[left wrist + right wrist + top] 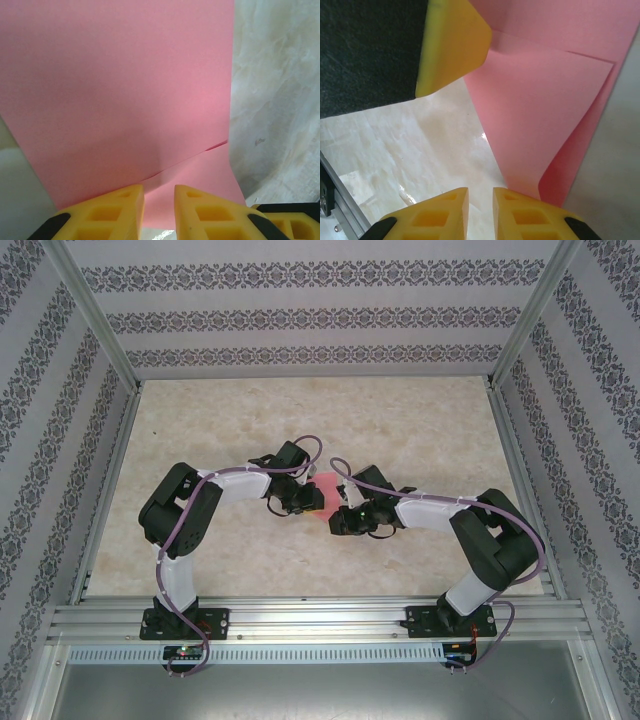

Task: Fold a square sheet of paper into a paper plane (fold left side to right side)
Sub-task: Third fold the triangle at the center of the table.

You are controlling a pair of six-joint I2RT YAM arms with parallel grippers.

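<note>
The pink square sheet of paper (326, 490) lies on the table between my two grippers, partly folded. From the left wrist, the sheet (125, 90) has one layer's edge running slantwise across another. My left gripper (159, 192) hovers at its near edge, jaws a narrow gap apart with nothing between them. From the right wrist, a top layer of the sheet (540, 110) bends over in a loose, rounded fold at the lower right. My right gripper (480, 192) stands open by a small gap over bare table, its right finger at the fold. The left gripper's finger (452, 45) rests at the paper's edge.
The pale marbled table (400, 420) is boxed in by patterned walls (300, 315) on three sides. An aluminium rail (320, 620) runs along the near edge, with a frame rail (335, 200) at the lower left of the right wrist view. Both arms (190, 510) crowd the middle.
</note>
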